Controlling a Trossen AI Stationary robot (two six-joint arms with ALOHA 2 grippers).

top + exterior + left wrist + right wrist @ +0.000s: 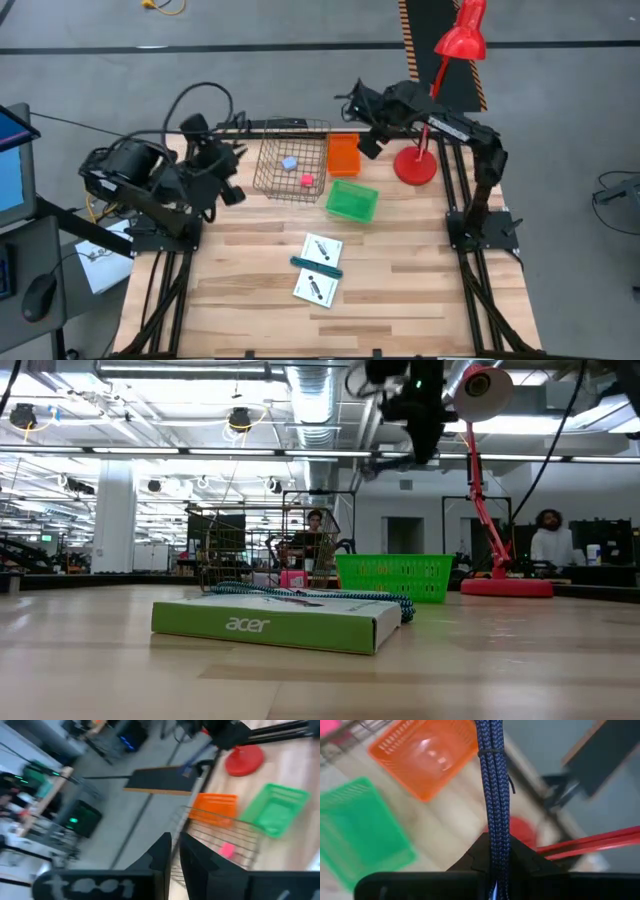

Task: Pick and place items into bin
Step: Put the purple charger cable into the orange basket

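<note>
**Right pincer grips a blue braided cord above the orange basket**

The right pincer [495, 845] is closed on a dark blue braided cord [492, 780], which runs straight out between its two dark fingers. In the high view this pincer [368, 140] stands over the far edge of the wooden desk [400, 290], just beside the small orange plastic basket [343, 155] and near the round base of the red desk lamp [416, 165]. A green plastic basket [352, 200] lies a little nearer to the front, next to the orange one.

The left pincer [174, 851] is closed and holds nothing; it moves high over the far left part of the desk, beside the wire mesh bin [292, 160].

Inside the wire bin lie a pink cube [307, 180] and a lilac cube [290, 162]. In the middle of the desk, well apart from both pincers, one flat white box with dark print [322, 248] remains, with a bundled teal braided cord [316, 266] lying across it.

In the low view, two persons [548, 540] are seen in the room behind the desk.
</note>
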